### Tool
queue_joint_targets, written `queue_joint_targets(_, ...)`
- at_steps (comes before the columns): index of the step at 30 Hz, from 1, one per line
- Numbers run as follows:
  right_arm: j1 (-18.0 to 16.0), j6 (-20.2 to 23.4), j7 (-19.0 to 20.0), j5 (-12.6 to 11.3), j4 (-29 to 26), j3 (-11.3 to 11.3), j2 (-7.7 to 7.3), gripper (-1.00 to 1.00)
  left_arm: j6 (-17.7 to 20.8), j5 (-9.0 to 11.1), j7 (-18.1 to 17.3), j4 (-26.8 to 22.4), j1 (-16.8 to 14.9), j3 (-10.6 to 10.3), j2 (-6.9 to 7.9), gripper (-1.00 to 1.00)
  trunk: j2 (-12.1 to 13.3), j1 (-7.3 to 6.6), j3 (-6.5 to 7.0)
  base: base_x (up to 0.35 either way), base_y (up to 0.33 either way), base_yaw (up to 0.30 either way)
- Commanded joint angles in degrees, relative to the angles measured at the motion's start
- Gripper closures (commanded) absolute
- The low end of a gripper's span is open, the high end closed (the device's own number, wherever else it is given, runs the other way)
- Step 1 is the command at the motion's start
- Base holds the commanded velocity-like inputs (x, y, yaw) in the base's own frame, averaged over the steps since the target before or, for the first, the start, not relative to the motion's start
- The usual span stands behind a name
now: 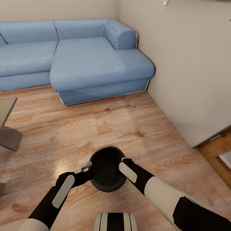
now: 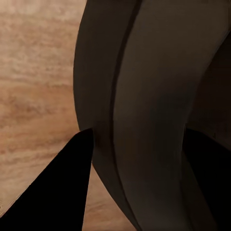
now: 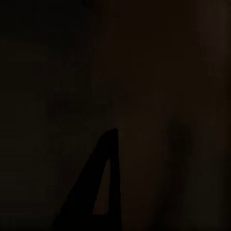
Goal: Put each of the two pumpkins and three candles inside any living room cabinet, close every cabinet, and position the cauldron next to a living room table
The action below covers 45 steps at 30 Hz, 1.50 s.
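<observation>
Head view: a squat black matte cauldron with a flared rim (image 1: 106,173) sits low in the frame, at about 6 o'clock from the picture's centre, over a wooden plank floor (image 1: 128,128); whether it rests on the boards or is lifted clear cannot be told. The left gripper (image 1: 86,169) meets the cauldron's rim at its 9 o'clock side, and the right gripper (image 1: 125,164) meets the rim at its 3 o'clock side. A blue fabric corner sofa (image 1: 96,61) fills the region from 10 to 1 o'clock, set against a plain beige wall (image 1: 192,70). A corner of the grey slab-topped table with an angled grey leg (image 1: 8,128) shows at 9 o'clock, well apart from the cauldron.

Left wrist view: the cauldron's dark curved wall and rim (image 2: 154,115) run between two black fingers (image 2: 62,192), one on either side of the wall, so the left jaws appear clamped on the rim.

Right wrist view: the frame is almost wholly dark, probably the cauldron's surface at close range; one finger outline (image 3: 103,187) is faintly visible, and the state of the right jaws cannot be told.
</observation>
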Motion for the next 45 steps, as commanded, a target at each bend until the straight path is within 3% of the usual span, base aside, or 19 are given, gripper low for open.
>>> queue_joint_targets(1,-0.01,-0.72,1.31,-0.61,1.77,0.25,0.00,1.00,0.04,0.19,0.53,-0.15,-0.07,-0.08,0.12,1.00,-0.01,0.02,-0.05,0.000,0.000,0.000)
queue_joint_targets(4,-0.01,-0.72,1.31,-0.60,1.77,0.25,0.00,1.00,0.06,0.23,0.53,-0.21,-0.07,-0.03,0.20,1.00,-0.01,0.02,-0.05,0.000,0.000,0.000)
queue_joint_targets(45,-0.01,-0.60,1.31,-0.54,1.38,0.39,0.00,1.00,0.14,0.65,0.44,-0.36,-0.07,0.12,0.63,1.00,0.53,-1.01,8.81,0.000,0.000,0.000)
